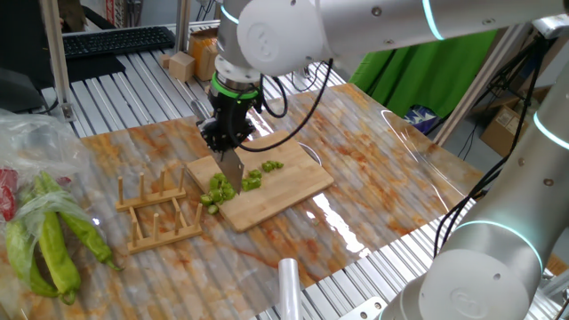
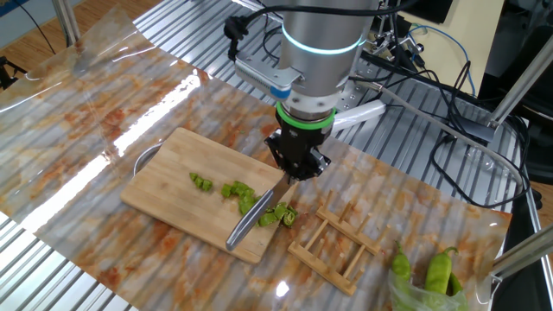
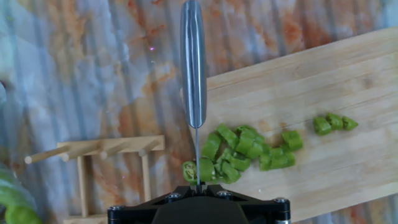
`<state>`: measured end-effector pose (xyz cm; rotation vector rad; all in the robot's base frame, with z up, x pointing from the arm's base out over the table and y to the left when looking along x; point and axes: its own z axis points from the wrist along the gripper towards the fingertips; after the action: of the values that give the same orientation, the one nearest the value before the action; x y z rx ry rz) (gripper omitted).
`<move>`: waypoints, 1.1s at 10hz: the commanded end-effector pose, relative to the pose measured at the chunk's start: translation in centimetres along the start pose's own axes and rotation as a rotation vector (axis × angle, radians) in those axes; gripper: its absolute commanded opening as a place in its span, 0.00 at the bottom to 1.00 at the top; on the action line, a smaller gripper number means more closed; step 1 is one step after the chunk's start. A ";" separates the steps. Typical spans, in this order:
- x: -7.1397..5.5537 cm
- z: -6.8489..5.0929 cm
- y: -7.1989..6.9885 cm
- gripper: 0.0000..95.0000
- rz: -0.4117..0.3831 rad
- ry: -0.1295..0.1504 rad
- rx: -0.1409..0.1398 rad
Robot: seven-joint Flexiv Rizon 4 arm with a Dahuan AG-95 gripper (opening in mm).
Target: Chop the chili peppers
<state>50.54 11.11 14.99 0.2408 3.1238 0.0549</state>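
Note:
The chili peppers are cut into bright-green chunks and rings in a pile (image 3: 239,152) on the wooden cutting board (image 3: 323,81), with a few pieces apart (image 3: 333,122). The pile also shows in one fixed view (image 1: 229,184) and the other fixed view (image 2: 251,205). My gripper (image 1: 229,133) is shut on a knife (image 3: 193,68), edge down, blade over the left end of the pile near the board's edge. The gripper also shows in the other fixed view (image 2: 295,160) and in the hand view (image 3: 198,190).
A wooden peg rack (image 1: 158,209) stands beside the board's left end. Thick uncut long green peppers (image 1: 53,244) lie in a plastic bag at the left. A keyboard (image 1: 116,40) and a small box (image 1: 182,64) sit at the back.

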 end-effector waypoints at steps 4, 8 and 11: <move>-0.1 0.2 -0.2 0.00 0.021 -0.002 0.003; -0.1 0.4 -0.1 0.00 0.017 -0.005 0.003; -0.1 0.4 -0.1 0.00 0.004 -0.007 0.008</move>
<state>50.59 10.95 14.64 0.2456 3.1172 0.0413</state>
